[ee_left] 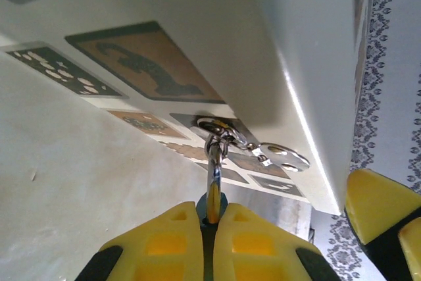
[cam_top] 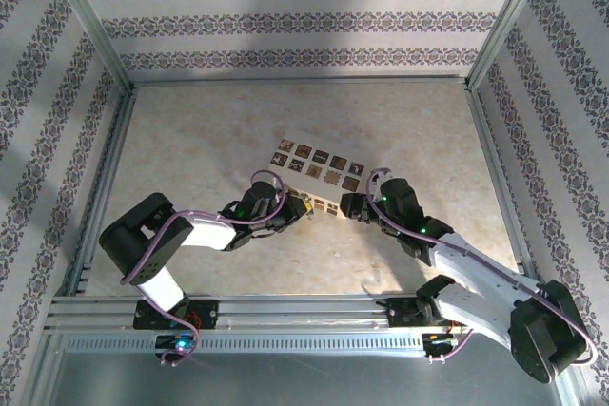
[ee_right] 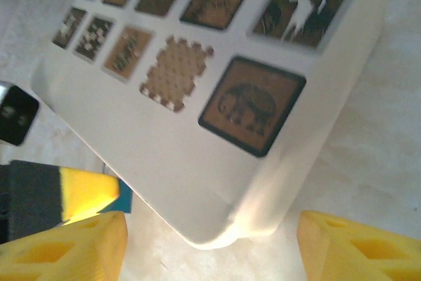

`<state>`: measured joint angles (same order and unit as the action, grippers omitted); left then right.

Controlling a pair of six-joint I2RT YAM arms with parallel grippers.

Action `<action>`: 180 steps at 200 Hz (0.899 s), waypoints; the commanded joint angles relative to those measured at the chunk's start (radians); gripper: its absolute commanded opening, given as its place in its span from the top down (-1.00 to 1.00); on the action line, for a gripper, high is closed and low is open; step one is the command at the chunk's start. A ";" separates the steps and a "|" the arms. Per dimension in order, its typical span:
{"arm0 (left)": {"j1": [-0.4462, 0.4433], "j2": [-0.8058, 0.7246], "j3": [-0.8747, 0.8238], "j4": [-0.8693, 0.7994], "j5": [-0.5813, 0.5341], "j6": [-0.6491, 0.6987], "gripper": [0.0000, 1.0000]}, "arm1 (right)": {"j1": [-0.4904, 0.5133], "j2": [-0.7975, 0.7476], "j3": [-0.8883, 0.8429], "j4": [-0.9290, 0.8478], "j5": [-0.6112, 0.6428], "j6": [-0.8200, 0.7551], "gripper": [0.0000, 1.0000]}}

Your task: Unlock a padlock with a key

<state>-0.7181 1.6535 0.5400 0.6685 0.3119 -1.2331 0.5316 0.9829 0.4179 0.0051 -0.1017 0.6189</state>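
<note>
Padlock point(ee_left: 214, 177), silvery-shackled, in left end effector point(ee_left: 212, 214)

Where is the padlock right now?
Bottom centre of the left wrist view: the padlock is pinched in the left gripper, close to the cream box's patterned face.

2 black and white arms
Left arm point(cam_top: 195, 233) at 8 o'clock, right arm point(cam_top: 476, 282) at 4 o'clock: purple cables point(cam_top: 162, 235); left gripper point(ee_left: 209, 222) has yellow fingers point(ee_left: 164, 245).

A purpose-built robot test cell, lab-like: a pale marbled surface point(cam_top: 190, 140) boxed in by aluminium extrusion rails point(cam_top: 285, 309) and wallpaper-patterned panels point(cam_top: 285, 21), with a left arm point(cam_top: 181, 235) and right arm point(cam_top: 476, 282) bolted to the near rail.
</note>
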 commanded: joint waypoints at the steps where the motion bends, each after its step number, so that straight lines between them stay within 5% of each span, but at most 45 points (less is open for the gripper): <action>1: -0.026 0.025 0.018 -0.091 -0.025 0.073 0.72 | -0.017 0.036 0.047 -0.032 -0.029 0.026 -0.44; 44: -0.026 -0.063 -0.008 -0.100 -0.062 0.143 0.20 | -0.044 0.076 0.076 0.009 -0.085 0.061 -0.63; 107: 0.062 -0.455 0.008 -0.593 -0.239 0.364 -0.40 | -0.119 0.105 0.099 0.025 -0.185 0.069 -0.82; 147: 0.374 -0.470 0.095 -0.640 0.006 0.514 -0.62 | -0.152 0.159 0.127 0.038 -0.229 0.068 -0.96; 180: 0.471 -0.240 0.252 -0.591 0.217 0.584 -0.64 | -0.175 0.228 0.158 0.055 -0.245 0.068 -0.97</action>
<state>-0.2829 1.2789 0.6956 0.0940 0.3264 -0.7597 0.3737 1.1732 0.5350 0.0219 -0.3111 0.6827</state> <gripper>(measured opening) 0.818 0.983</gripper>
